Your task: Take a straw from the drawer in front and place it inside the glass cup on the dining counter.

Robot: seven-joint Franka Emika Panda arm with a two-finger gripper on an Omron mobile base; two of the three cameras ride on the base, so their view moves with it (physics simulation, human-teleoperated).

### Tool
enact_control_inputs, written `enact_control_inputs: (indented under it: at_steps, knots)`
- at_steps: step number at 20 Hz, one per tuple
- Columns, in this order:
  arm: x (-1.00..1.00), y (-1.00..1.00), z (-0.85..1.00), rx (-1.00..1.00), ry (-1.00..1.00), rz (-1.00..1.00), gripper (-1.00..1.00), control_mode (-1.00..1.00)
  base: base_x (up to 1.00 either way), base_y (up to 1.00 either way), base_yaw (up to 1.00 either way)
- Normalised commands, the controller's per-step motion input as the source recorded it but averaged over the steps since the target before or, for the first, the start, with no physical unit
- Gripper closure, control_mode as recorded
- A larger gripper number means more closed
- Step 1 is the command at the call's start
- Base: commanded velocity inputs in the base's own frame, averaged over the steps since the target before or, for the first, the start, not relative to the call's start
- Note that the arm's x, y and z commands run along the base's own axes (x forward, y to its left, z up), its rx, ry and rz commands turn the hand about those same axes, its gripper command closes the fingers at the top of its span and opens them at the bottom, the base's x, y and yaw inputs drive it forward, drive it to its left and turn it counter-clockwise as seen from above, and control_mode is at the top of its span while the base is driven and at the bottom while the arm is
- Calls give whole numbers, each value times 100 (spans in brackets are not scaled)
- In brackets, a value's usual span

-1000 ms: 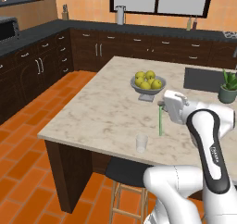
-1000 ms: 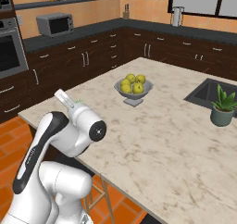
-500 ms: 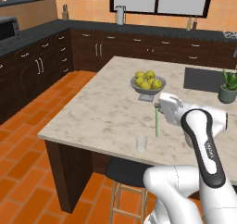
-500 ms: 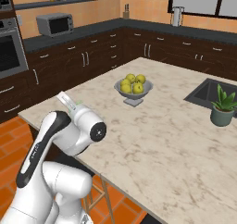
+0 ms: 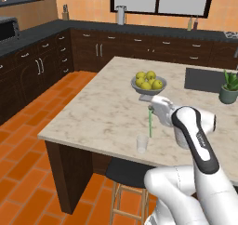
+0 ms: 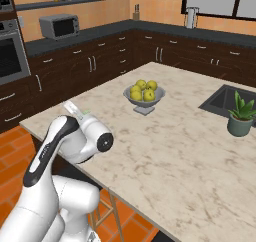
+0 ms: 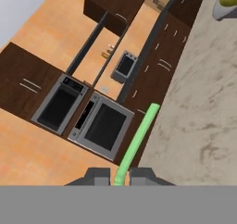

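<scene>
Straw's upper end hidden (between pincer fingers).

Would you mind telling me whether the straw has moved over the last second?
Yes. In the left base view the straw, held upright, has shifted left, nearer above the glass cup and further across the fruit bowl.

green straw upright above clear glass cup

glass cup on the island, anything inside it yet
Nothing shows inside the glass cup; it looks empty on the dining counter. The straw hangs above it, pinched in the gripper. The cup's base is too small to judge.
</scene>
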Motion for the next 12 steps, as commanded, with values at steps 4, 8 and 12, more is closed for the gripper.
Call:
enact_control_inputs:
  at_steps: [4,8,12]
  knots:
    - [26,0,-32,0,0,0,100,-100,0,0,0]
    - [24,0,-29,0,0,0,100,-100,0,0,0]
    - [17,0,-27,0,0,0,100,-100,0,0,0]
